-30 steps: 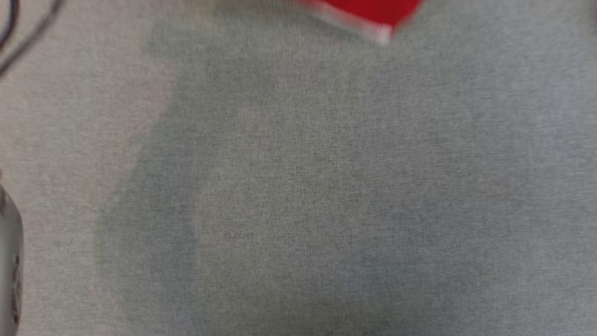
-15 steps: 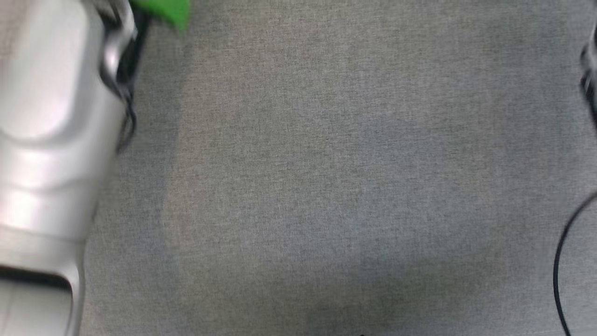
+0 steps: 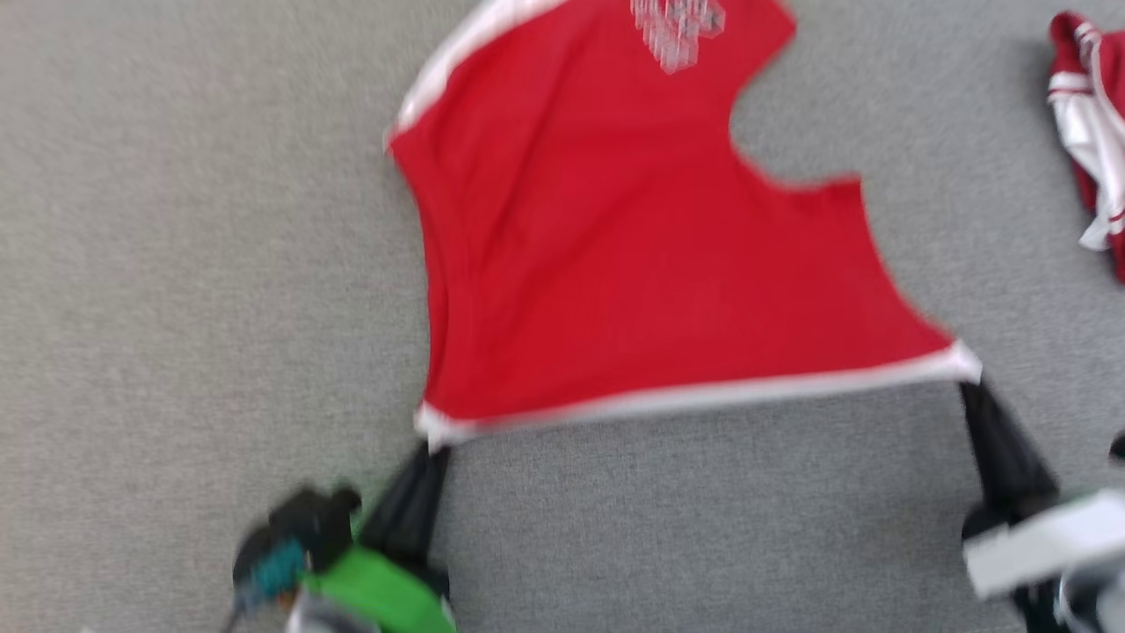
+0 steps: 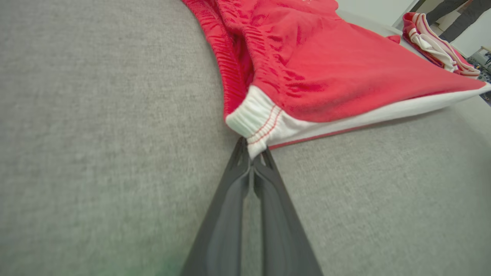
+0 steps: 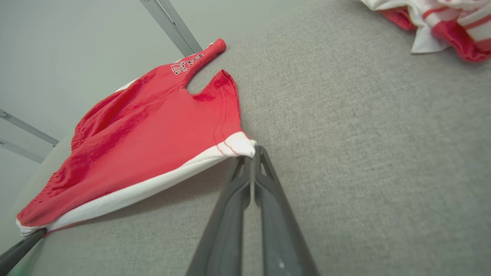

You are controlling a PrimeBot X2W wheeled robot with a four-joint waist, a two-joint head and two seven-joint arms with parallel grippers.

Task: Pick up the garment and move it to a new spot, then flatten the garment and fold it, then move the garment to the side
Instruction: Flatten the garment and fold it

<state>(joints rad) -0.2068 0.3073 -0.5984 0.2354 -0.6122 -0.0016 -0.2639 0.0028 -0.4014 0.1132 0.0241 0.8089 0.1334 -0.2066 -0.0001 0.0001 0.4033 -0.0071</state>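
Since a moment ago the head camera is swinging round, bringing the red garment [image 3: 615, 264] into sight, lying spread on the grey cloth surface [image 3: 176, 264]. At its white hem, the left gripper [image 3: 432, 450] is pinching one corner and the right gripper [image 3: 968, 380] the other, fingers clamped together on fabric. That hem seems to be hanging slightly raised, though the blur is making this uncertain.

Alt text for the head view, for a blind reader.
A red garment with white hem spread on grey fabric, left gripper and right gripper each pinching a hem corner. A second red-and-white garment at right edge.
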